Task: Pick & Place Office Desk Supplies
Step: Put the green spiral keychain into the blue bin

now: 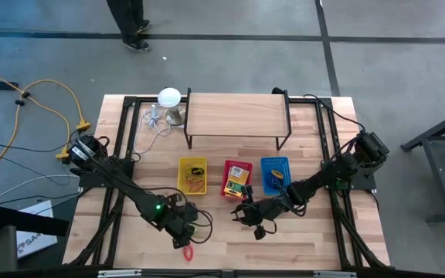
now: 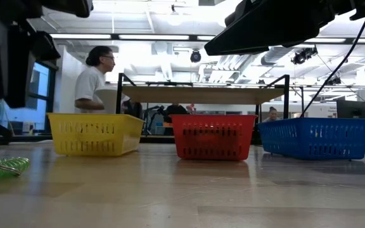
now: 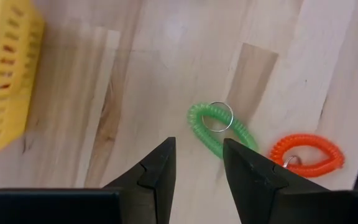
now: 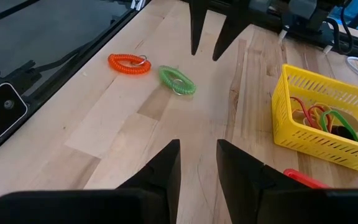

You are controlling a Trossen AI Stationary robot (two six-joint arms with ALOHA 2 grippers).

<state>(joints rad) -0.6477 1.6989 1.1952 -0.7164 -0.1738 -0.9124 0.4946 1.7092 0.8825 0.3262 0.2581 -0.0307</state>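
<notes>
Green coil ring point(image 3: 219, 129) lies just beyond left end effector point(image 3: 199, 163).

I see a pale wood-grain worktop point(image 1: 315, 239) with darker plank streaks. On it lie a green coil ring point(image 3: 219, 127) and an orange coil ring point(image 3: 306, 154). Three latticed baskets sit in a row: yellow point(image 2: 95, 133), red point(image 2: 213, 136), blue point(image 2: 315, 137). The yellow one holds red, orange and green rubber bands point(image 4: 319, 118). My arms' fingers point(image 3: 157, 174) are black.
</notes>
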